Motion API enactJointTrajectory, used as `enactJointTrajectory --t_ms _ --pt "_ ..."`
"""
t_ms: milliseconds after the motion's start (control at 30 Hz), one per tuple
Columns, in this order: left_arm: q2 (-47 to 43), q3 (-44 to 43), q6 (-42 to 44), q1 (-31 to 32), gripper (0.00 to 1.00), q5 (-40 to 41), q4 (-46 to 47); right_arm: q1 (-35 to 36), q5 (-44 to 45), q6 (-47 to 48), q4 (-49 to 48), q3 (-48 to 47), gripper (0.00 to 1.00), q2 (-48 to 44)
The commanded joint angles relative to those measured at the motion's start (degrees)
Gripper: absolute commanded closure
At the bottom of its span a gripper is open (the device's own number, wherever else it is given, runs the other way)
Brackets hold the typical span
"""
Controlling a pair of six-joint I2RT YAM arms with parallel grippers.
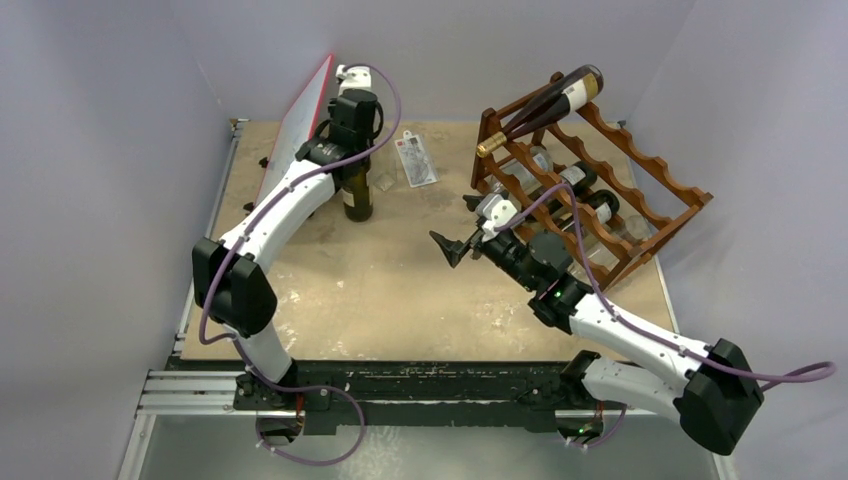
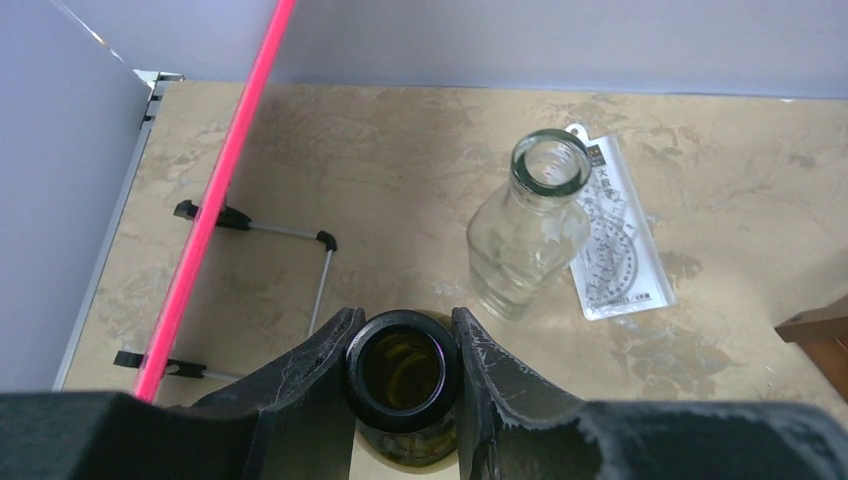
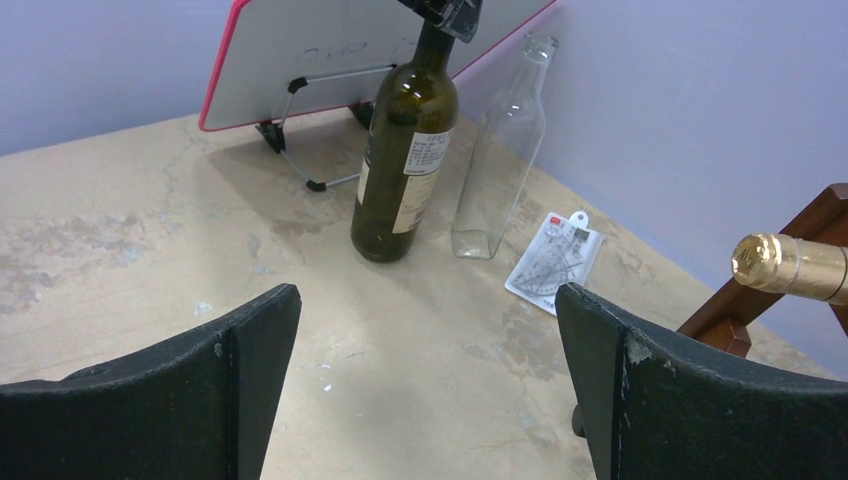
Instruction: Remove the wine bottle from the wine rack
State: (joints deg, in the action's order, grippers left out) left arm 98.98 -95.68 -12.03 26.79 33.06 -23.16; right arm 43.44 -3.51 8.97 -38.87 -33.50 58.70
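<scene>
Left gripper (image 2: 404, 322) is clamped snug on the black-rimmed mouth of the dark green wine bottle (image 3: 400, 170), which stands upright on the mottled tan table (image 1: 400, 290) at 11 o'clock, well clear of the wine rack (image 1: 648, 163). Tight quarters there: a clear glass bottle (image 2: 525, 235) stands just beside it, and a pink-framed whiteboard (image 3: 300, 50) leans on its wire stand behind. A bagged protractor (image 2: 615, 250) lies flat at 12. Over at 2 o'clock, the scalloped reddish-brown rack sits near the table's right edge, with a gold-foiled wine bottle (image 1: 548, 105) tilted across its top rail, neck poking toward centre. Right gripper (image 3: 428, 300) hovers mid-table, fingers spread wide, holding nothing, with open tabletop in front.
</scene>
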Motion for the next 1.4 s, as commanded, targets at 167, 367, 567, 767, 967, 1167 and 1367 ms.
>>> enactJointTrajectory --t_ms 167,367,567,767,967,1167,1367 --pt "-1.00 0.51 2.19 -1.60 1.00 0.26 11.02 -0.28 1.49 -0.21 0.20 -1.95 0.00 -1.82" --pt "-0.44 1.68 0.81 -2.21 0.74 -0.96 10.25 -0.29 1.21 -0.48 0.99 -1.75 0.00 -2.57" --pt "-1.31 2.32 0.36 -2.35 0.38 -1.07 9.51 -0.24 1.49 -0.05 2.68 -2.01 0.00 -3.77" --pt "-3.54 2.35 -0.09 -2.35 0.25 -1.27 8.77 -0.24 1.57 -0.03 3.70 -2.30 0.00 -4.44" --pt "-7.64 1.21 -0.91 -2.35 0.21 -2.45 8.13 -0.24 2.62 0.79 6.91 -3.68 0.00 -5.76" --pt "-12.38 -3.17 -3.16 -2.33 0.19 -4.30 4.80 -0.23 5.90 4.51 16.80 -6.91 0.00 -8.64" --pt "-22.74 4.31 -3.41 -2.31 0.05 -5.54 9.85 -0.29 12.71 6.95 28.51 -10.95 0.00 -14.07"
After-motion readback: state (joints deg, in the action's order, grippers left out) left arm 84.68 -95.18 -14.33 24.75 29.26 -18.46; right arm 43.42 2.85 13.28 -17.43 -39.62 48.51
